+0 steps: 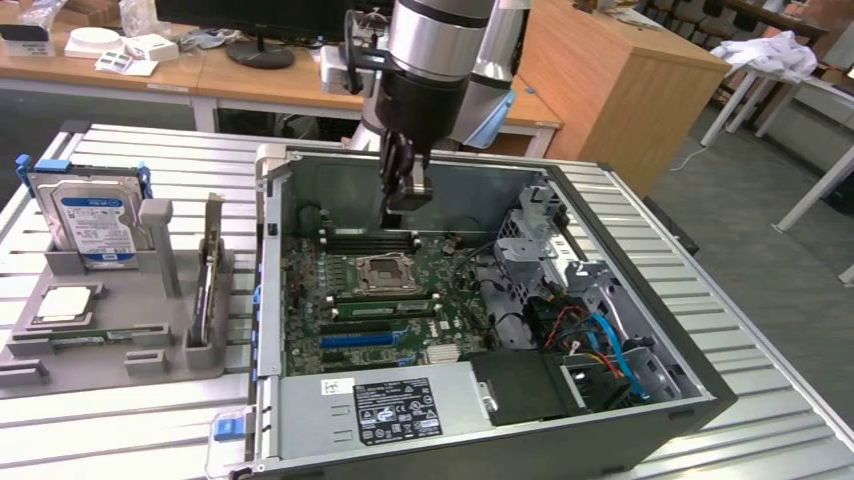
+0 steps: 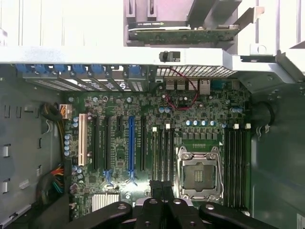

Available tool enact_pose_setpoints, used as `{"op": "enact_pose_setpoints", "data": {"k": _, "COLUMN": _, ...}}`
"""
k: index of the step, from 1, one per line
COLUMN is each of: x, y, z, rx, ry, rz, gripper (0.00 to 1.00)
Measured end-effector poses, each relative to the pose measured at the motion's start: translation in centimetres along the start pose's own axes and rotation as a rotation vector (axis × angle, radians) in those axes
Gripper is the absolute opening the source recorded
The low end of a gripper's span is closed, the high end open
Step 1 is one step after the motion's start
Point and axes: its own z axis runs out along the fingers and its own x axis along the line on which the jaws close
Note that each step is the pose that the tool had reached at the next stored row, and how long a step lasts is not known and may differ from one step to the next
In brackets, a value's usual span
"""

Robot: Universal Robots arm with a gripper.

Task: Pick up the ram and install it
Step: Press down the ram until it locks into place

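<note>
Claw (image 1: pixel 404 205) is hovering with fingers closed, gripping nothing visible, inside the open grey computer case (image 1: pixel 641 330) above the green motherboard (image 1: pixel 387 300).

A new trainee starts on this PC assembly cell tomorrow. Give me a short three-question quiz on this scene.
1. True or false: the claw hangs inside the open computer case, above the motherboard.
2. The hard drive stands: A) in the grey holder beside the case; B) inside the case; C) on a wooden desk.
3. Fill in: the claw is ___ (open or shut).
Key: 1 true; 2 A; 3 shut.
</note>
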Motion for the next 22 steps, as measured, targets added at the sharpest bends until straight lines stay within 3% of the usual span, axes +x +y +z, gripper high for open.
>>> {"op": "enact_pose_setpoints", "data": {"k": 10, "x": 0.0, "y": -0.07, "z": -0.12, "rx": -0.0001, "ry": 0.0001, "rz": 0.0, "gripper": 0.11}}
{"op": "enact_pose_setpoints", "data": {"k": 22, "x": 0.0, "y": -1.55, "z": -0.15, "rx": 0.0, "ry": 0.0, "rz": 0.0, "gripper": 0.11}}
